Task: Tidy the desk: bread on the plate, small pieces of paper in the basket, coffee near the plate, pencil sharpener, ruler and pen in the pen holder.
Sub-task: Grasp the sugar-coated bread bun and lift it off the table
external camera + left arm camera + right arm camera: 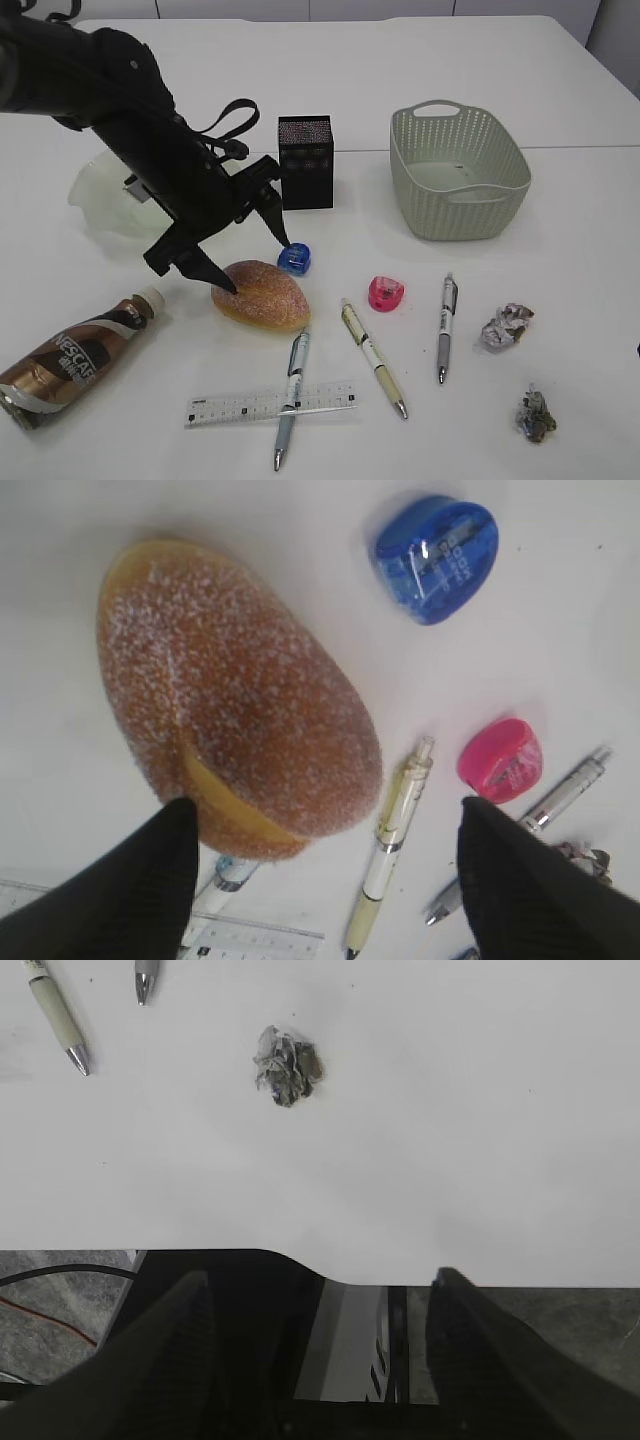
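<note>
The white table (560,300) carries everything. The black left arm (130,110) reaches in from the table's far left corner, its left gripper (252,262) low over the bread with fingers (190,262) spread wide, one at the loaf's left end and one by the blue sharpener, pinching nothing. The pale green perforated plastic basket (458,170) stands toward the far right. A translucent pale green plate (100,195) lies near the left edge, partly behind the arm. The brown Nescafé coffee bottle (70,355) lies on its side at the near left corner. The sugared golden-brown bread roll (262,295) rests left of centre. The black square pen holder (305,162) stands behind it. Near the front edge lie a clear plastic ruler (270,403), with a blue-grey pen (290,395) across it, a cream pen (373,357) and a silver pen (445,327). Two crumpled paper scraps (506,327) (535,416) sit toward the right edge. A blue pencil sharpener (295,259) and a pink pencil sharpener (386,292) lie just beyond the pens. The right gripper (320,1350) hangs off the near edge, fingers spread, empty.
</note>
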`<state>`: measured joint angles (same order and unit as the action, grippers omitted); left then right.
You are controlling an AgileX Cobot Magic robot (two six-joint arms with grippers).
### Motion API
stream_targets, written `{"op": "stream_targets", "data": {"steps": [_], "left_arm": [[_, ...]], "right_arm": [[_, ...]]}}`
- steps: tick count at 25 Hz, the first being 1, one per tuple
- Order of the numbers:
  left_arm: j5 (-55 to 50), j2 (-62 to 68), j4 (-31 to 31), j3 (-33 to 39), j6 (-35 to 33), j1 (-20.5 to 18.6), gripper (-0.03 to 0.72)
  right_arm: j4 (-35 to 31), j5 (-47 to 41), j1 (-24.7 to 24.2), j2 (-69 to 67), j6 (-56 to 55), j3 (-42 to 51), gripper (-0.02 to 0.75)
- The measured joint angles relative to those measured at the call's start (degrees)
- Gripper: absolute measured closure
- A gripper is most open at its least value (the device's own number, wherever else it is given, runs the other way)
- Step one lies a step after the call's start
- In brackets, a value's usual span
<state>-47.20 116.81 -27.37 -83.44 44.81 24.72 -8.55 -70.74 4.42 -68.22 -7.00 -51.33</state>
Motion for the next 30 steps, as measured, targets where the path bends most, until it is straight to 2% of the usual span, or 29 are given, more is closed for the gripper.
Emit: {"op": "stream_targets", "data": {"steps": [11, 22, 30], "left_arm": [[2.0, 2.1, 1.6, 0.0, 0.1, 0.0, 0.099], [-0.4, 2.1, 1.9, 0.0, 0.1, 0.0, 0.1], [1.7, 2.1, -0.1, 0.0, 0.1, 0.0, 0.1]], "right_arm": [[-0.3, 0.0, 0.0, 0.0, 0.1, 0.0, 0.248], [-0.3, 0.0, 0.0, 0.0, 0.5, 0.0, 0.248], [-0.3, 0.0, 0.0, -0.6, 1.0, 0.0, 0.248]]}}
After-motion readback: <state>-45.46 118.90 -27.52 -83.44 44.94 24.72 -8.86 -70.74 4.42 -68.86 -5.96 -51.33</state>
